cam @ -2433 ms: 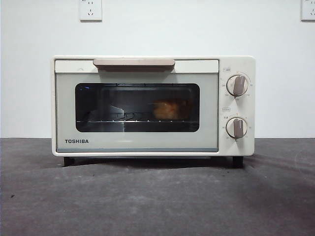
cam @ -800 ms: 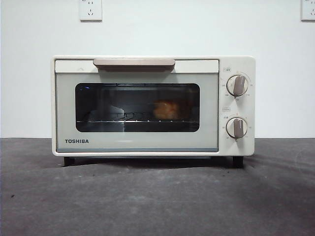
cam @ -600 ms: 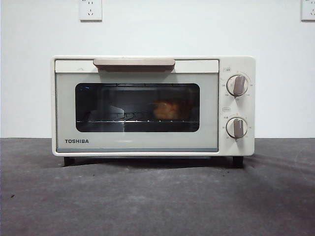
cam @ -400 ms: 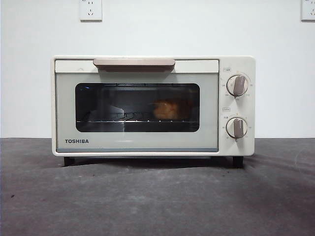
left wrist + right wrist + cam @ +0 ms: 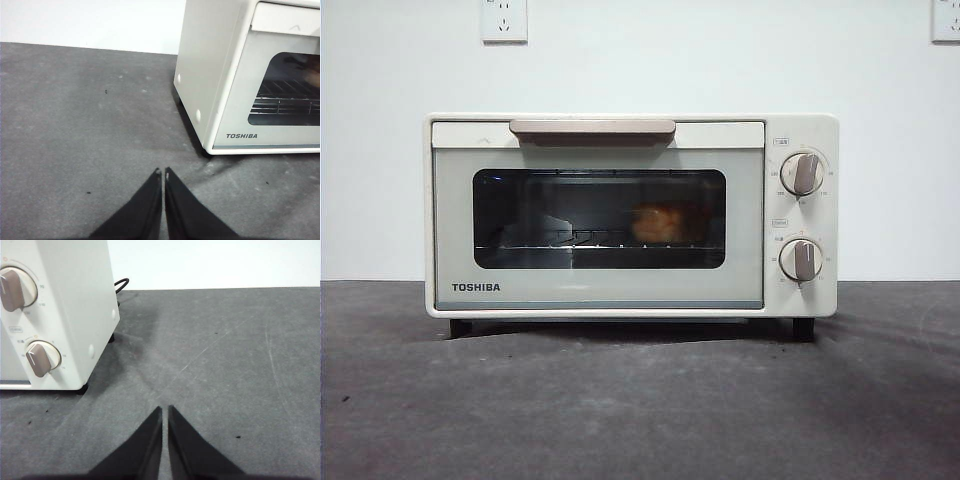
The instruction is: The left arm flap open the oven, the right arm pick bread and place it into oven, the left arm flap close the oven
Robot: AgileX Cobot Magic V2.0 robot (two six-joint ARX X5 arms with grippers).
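Observation:
The cream-white oven (image 5: 630,215) stands mid-table with its dark glass door closed under the beige bar handle (image 5: 592,128). Through the window the golden-orange bread (image 5: 658,223) rests on the wire rack, right of centre. In the left wrist view my left gripper (image 5: 163,173) is shut and empty over bare mat, well off the oven's (image 5: 250,75) left front corner. Seen from the right wrist, my right gripper (image 5: 165,410) is shut and empty too, off the oven's (image 5: 60,310) knob side. Neither arm shows in the front view.
Two beige knobs (image 5: 802,173) (image 5: 802,260) sit on the oven's right panel. A black power cord (image 5: 121,286) trails behind the oven. Dark grey mat (image 5: 640,400) covers the table; wall sockets (image 5: 504,20) hang on the white wall behind.

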